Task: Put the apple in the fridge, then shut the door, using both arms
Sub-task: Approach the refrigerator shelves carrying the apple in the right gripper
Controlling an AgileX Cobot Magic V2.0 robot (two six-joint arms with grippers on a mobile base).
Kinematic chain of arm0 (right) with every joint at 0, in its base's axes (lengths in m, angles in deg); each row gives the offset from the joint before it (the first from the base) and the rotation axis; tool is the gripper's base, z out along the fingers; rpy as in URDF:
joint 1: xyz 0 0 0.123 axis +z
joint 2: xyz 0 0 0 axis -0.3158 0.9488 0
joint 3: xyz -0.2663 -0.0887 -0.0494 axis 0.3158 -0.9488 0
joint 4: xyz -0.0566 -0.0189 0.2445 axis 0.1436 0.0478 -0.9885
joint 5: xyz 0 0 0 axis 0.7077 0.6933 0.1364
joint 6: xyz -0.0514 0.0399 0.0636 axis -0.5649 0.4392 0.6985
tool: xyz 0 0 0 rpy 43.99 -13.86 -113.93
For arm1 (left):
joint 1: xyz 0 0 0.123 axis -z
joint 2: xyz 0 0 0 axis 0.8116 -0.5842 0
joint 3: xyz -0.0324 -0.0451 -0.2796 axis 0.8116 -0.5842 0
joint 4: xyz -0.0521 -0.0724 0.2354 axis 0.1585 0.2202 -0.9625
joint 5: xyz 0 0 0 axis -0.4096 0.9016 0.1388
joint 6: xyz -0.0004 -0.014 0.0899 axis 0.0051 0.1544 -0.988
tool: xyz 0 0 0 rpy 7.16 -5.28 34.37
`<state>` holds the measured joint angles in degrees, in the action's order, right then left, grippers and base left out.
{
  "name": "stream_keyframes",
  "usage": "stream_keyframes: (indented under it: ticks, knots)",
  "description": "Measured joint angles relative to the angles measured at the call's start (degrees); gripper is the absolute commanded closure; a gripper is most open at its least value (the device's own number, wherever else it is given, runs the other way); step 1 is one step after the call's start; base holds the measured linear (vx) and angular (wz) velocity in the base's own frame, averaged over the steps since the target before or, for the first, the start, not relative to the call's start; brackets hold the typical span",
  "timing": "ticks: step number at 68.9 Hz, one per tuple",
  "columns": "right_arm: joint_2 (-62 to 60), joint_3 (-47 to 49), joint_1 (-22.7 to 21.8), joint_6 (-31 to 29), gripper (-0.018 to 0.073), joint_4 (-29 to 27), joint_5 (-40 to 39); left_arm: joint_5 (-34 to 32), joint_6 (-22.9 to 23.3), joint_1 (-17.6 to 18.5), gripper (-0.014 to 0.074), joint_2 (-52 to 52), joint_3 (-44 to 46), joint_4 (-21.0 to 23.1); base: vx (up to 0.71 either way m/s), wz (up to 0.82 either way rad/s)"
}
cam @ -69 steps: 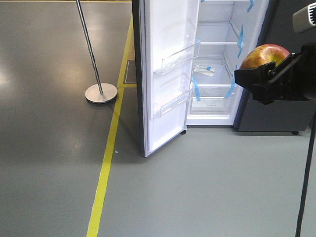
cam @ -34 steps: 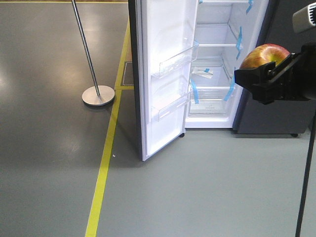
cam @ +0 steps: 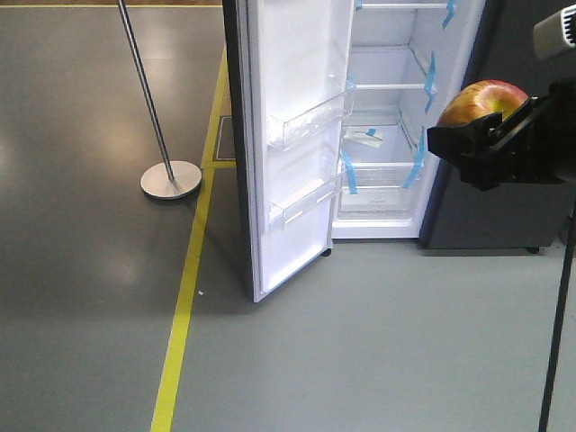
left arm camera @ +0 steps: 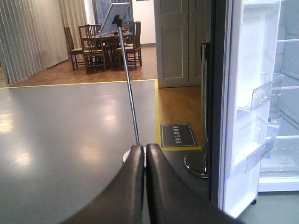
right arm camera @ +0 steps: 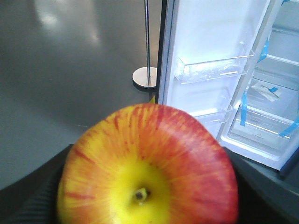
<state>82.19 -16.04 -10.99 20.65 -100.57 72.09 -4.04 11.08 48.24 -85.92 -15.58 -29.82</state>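
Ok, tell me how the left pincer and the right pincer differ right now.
The left pincer holds nothing; the right pincer grips the apple. The left pincer's fingers are pressed together; the right pincer's are spread around the fruit. Both are black, and both are short of the open fridge.

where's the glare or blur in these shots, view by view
Front-facing view: soft light patches glare on the floor. Left wrist view: the door lining is blown out white. Right wrist view: the apple fills the lower middle of the frame, slightly soft.
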Motion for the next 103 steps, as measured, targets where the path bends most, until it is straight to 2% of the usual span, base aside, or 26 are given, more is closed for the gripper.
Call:
stream_keyframes:
  ticks: [103]
  knots:
    - [0.0,0.0,0.0,0.0,0.0503,0.0,0.0,0.0,0.0,0.0,0.0605,0.0,0.0,0.0,0.07,0.0]
